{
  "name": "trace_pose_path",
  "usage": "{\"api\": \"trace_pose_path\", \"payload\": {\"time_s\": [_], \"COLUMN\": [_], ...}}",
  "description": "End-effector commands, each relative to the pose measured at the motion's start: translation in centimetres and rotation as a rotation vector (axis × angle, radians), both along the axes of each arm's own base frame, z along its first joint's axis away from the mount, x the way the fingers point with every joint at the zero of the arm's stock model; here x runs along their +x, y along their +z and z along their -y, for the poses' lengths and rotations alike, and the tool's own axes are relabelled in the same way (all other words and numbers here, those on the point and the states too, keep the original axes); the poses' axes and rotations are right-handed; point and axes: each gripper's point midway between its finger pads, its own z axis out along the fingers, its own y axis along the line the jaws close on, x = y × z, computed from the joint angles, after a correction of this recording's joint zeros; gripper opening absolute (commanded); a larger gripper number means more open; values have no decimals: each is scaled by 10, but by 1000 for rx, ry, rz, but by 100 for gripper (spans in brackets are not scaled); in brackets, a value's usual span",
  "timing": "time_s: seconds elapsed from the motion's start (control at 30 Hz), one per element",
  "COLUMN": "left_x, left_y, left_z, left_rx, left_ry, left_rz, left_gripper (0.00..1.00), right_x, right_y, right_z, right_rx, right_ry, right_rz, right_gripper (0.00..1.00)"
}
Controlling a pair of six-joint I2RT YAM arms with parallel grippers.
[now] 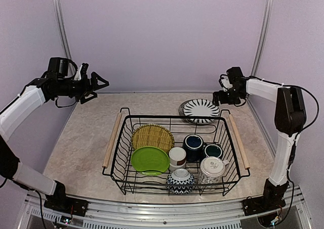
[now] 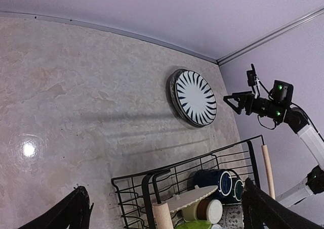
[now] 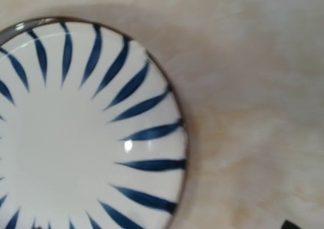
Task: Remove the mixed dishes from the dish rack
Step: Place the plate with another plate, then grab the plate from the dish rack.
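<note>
your dish rack (image 1: 112, 147) runs long left to right; the striped plate (image 1: 200, 110) lies flat just behind it; left claw (image 1: 97, 90) and right claw (image 1: 217, 97) both gape, empty.

Left arm (image 1: 20, 110) and right arm (image 1: 263, 89) white-shelled, black joints, looping black cables (green wrist lights)

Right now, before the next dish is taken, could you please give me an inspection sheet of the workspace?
Surface: beige marbled table.
Job's things: striped plate lies flat on the table behind the dish rack; woven yellow plate, lime-green plate, dark blue mug, teal mug, white cups and patterned bowl sit inside it.
Clutter: nothing seen.
Grippers: left gripper raised over the table's left side, fingers open, empty; right gripper above the striped plate's edge, fingers open, empty.
Cables: black cables run along both arms, away from the dishes.
Surroundings: lilac walls, metal corner rails.
</note>
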Motion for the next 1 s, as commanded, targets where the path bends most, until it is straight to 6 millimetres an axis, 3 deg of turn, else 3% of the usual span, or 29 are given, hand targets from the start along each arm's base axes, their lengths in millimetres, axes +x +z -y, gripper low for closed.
{"api": "trace_pose_path", "payload": {"time_s": [0.0,0.1,0.37,0.57,0.67,0.73,0.87,0.97], "left_x": [-4,-5,-7,-8,-8,-8,-8,-7], "left_y": [14,16,19,20,20,21,19,19], "left_z": [3,4,3,4,4,5,4,5], "left_rx": [-6,-12,-12,-17,-18,-20,-19,-22], "left_ry": [-15,-18,-16,-20,-21,-23,-22,-24], "left_rz": [34,36,50,47,49,50,46,43], "left_gripper": [99,99,99,99,99,99,99,99], "right_x": [-20,-32,-65,-88,-103,-116,-146,-169], "right_y": [48,69,98,163,190,195,186,167], "right_z": [14,15,5,-14,-41,-72,-144,-192], "right_rx": [-128,-81,52,113,119,93,43,12], "right_ry": [-30,-52,-17,116,228,339,577,734], "right_rz": [118,209,298,427,485,498,473,438], "right_gripper": [100,100,100,100,100,100,100,100]}}
